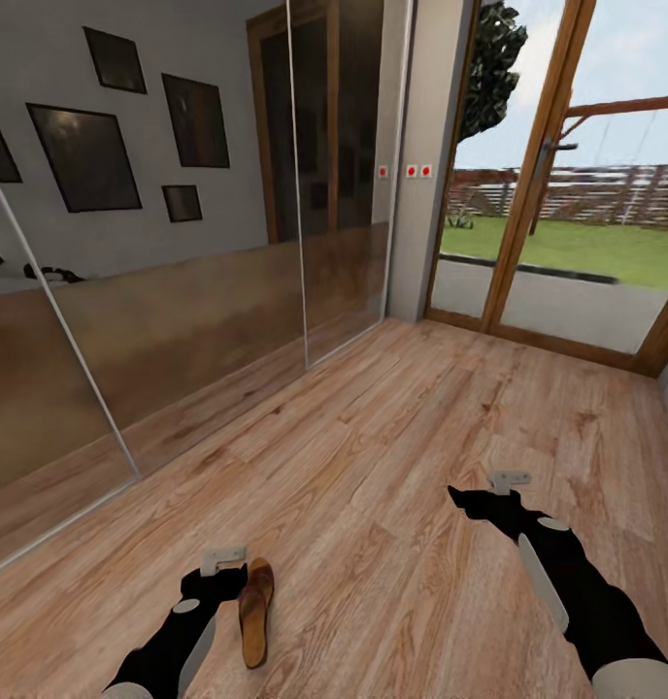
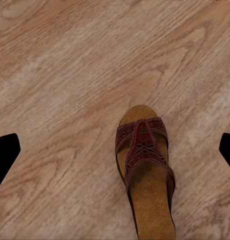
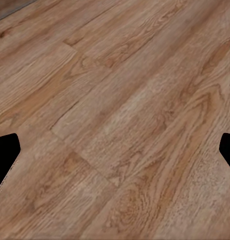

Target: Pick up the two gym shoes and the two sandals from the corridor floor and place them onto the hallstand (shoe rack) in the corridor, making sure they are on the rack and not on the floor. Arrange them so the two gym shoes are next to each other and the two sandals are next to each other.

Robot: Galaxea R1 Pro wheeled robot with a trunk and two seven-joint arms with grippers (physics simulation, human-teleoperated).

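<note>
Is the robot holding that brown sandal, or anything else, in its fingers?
No, nothing is held. The sandal lies on the floor beside the open left gripper. The right gripper is open over bare floor.

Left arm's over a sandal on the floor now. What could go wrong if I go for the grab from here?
The sandal lies off-centre between the open left gripper fingers, so closing may clip only its edge.

It lies flat on the floor; the fingers could hit the planks first.

The mirrored sliding doors stand near that arm's side, so a wide lift might strike them.
</note>
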